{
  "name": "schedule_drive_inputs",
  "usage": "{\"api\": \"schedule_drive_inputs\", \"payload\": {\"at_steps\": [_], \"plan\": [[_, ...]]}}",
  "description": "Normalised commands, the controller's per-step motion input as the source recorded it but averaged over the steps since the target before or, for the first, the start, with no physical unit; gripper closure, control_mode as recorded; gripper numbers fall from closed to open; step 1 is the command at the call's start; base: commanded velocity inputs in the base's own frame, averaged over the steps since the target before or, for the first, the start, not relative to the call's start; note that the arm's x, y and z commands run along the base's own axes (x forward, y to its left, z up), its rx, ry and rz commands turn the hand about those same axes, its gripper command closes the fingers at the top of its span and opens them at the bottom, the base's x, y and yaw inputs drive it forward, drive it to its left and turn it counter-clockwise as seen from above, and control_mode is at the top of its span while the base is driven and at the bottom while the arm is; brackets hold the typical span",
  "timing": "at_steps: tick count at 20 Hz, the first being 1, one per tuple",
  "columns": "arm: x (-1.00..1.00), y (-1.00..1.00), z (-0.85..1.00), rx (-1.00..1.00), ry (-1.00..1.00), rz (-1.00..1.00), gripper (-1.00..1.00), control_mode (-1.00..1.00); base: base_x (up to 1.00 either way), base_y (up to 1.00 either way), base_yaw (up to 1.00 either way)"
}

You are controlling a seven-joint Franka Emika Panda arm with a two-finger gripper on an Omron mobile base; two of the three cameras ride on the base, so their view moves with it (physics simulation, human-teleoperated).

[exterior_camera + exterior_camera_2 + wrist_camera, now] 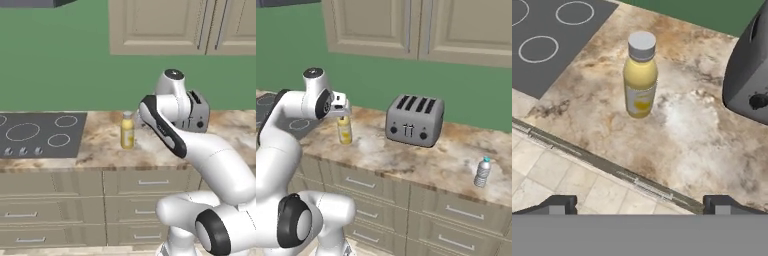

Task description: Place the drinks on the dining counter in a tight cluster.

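Wide-open two-finger gripper (640, 205), holding nothing, hovering above and in front of the counter edge, with both dark finger tips (557, 204) far apart at the bottom of the hand view.

Small yellow bottle with grey screw cap (640, 75) standing upright on the marbled beige-brown stone counter (682, 135), between the dark flat cooktop with white ring marks (547, 40) and the silver four-slot toaster (414, 120), apart from both. Small clear water bottle with pale blue cap (482, 172) upright near the front edge, well apart, on the far side of the toaster.

Probably light and stiff, this yellow bottle, likely plastic; smooth rounded wall, so maybe slippery under the pads. Best hold judged at the straight body around the label, below the shoulder, not at the narrow cap. Tall for its base, so easy to tip with a push from one side only.

Hard, flat and polished surface, good for standing things but no grip against sliding. Green wall (55, 60) behind, beige panelled upper cabinets (406, 25) above, beige drawers with metal handles (150, 182) below, pale tiled floor (557, 170) under the hand.
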Motion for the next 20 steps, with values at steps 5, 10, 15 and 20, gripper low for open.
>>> {"api": "schedule_drive_inputs", "payload": {"at_steps": [5, 10, 15, 20], "plan": [[0.0, 0.0, 0.0, 0.0, 0.0, 0.0, -1.0, 1.0, 0.53, 0.48, -0.39], [0.0, 0.0, 0.0, 0.0, 0.0, 0.0, -1.0, 1.0, 0.44, 0.65, -0.23], [0.0, 0.0, 0.0, 0.0, 0.0, 0.0, -1.0, 1.0, 0.62, 0.1, -0.3], [0.0, 0.0, 0.0, 0.0, 0.0, 0.0, -1.0, 1.0, 0.62, 0.01, -0.32]]}}
